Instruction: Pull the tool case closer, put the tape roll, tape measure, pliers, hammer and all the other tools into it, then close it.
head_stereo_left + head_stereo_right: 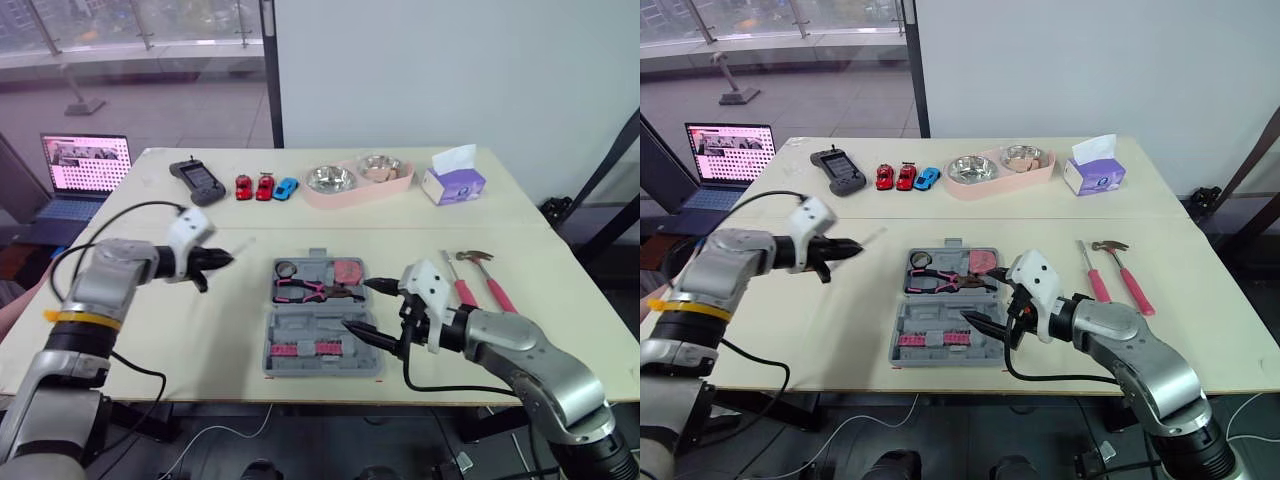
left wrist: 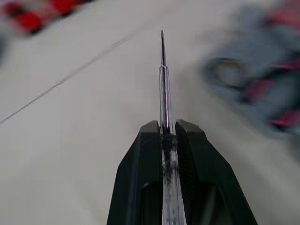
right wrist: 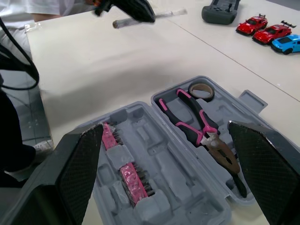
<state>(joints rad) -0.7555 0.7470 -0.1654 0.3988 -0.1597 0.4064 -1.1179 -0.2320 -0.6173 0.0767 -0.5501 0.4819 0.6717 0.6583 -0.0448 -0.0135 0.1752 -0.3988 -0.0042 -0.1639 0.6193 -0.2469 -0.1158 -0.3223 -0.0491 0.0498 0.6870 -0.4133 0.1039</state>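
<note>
The grey tool case lies open near the table's front edge. Its far half holds a tape roll, pink-handled pliers and a pink tape measure; pink bit strips sit in the near half. My right gripper is open at the case's right side, with nothing between its fingers. Left of the case, above the table, my left gripper is shut on a clear-handled screwdriver that points toward the case. A hammer and another pink-handled tool lie right of the case.
Along the table's far edge stand a dark handheld device, three toy cars, a pink tray with two steel bowls and a tissue box. A laptop sits beyond the left edge. Cables trail from both arms.
</note>
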